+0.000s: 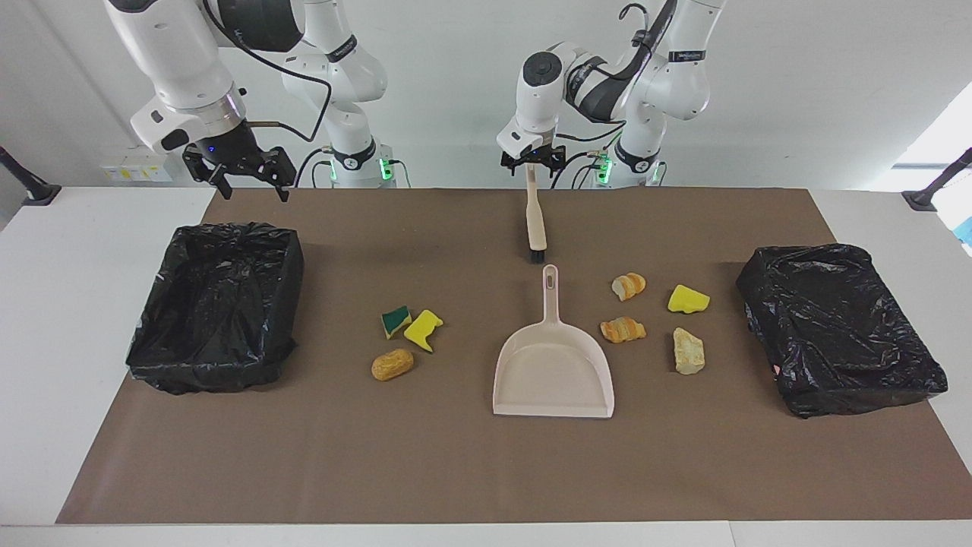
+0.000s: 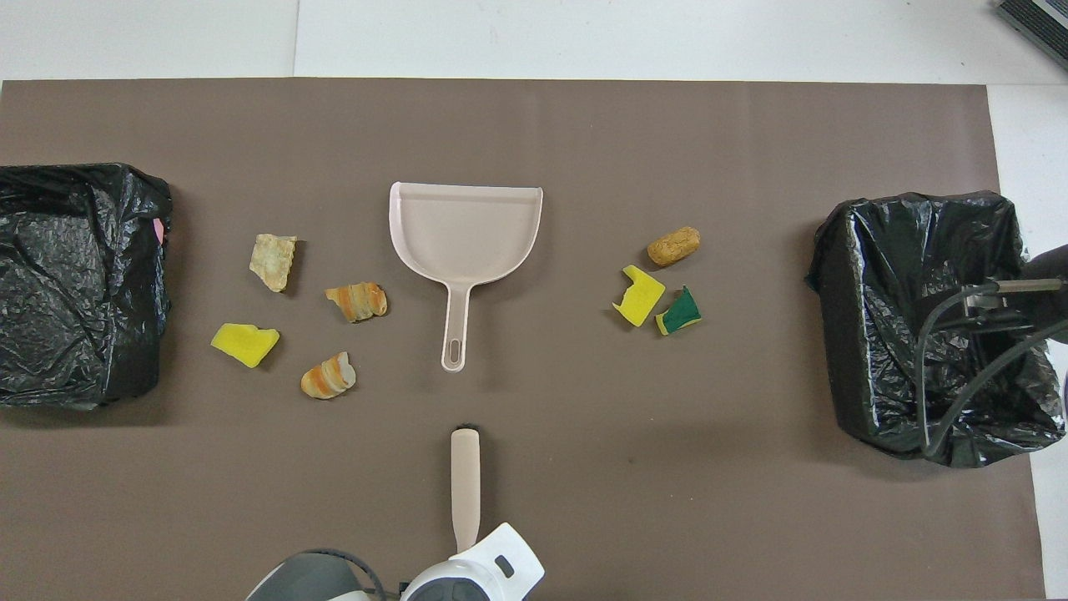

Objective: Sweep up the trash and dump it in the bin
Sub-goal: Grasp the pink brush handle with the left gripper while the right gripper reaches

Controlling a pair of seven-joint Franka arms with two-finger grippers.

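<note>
Lying bare, dustpan, two black-lined bins, trash outside on mat.

Dustpan: beige plastic dustpan at mid-mat, handle toward the robots.
Brush: beige-handled black-bristled brush nearer the robots, in line with that handle, apart from it.
Trash: seven sponge and bread-like scraps; four lie toward the left arm's end, three toward the right arm's.
Bins: black-bagged bin at the right arm's end; second black-bagged bin at the left arm's.
</note>
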